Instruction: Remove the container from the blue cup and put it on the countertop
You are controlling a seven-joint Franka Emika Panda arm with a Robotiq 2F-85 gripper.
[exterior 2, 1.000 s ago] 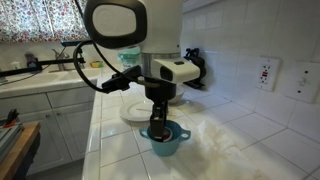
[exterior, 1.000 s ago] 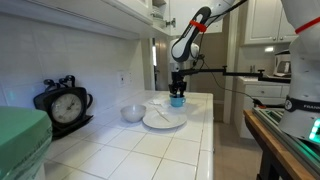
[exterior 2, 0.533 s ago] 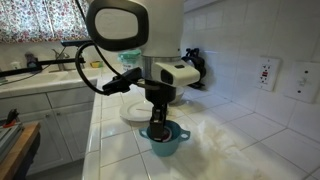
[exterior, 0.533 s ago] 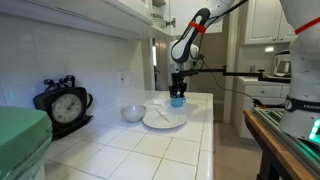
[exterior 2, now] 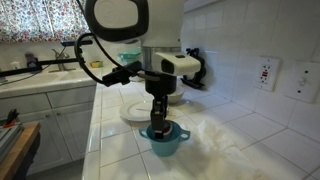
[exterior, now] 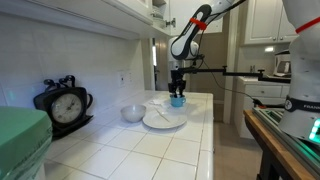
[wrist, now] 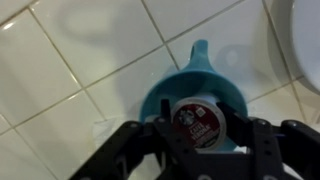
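Evidently the container (wrist: 196,118) is pinched by the gripper (wrist: 197,130) — not yet lifted clear of the blue cup (wrist: 196,80); countertop (wrist: 60,80) placement is left undone.

An exterior view is sitting low at one end of the tabletop (exterior: 150,150), looking along its tiles past a clock (exterior: 62,103) and white plate (exterior: 163,119) toward the distant blue cup (exterior: 177,100).

An exterior view is facing the opposite way, close, looking down on the blue cup (exterior 2: 166,140), with the white plate (exterior 2: 130,112) lying behind.

The wrist view is pointing straight down past the end effector (wrist: 205,140), nearest of all, showing the blue cup (wrist: 195,85), container (wrist: 197,122) and surrounding tiles.
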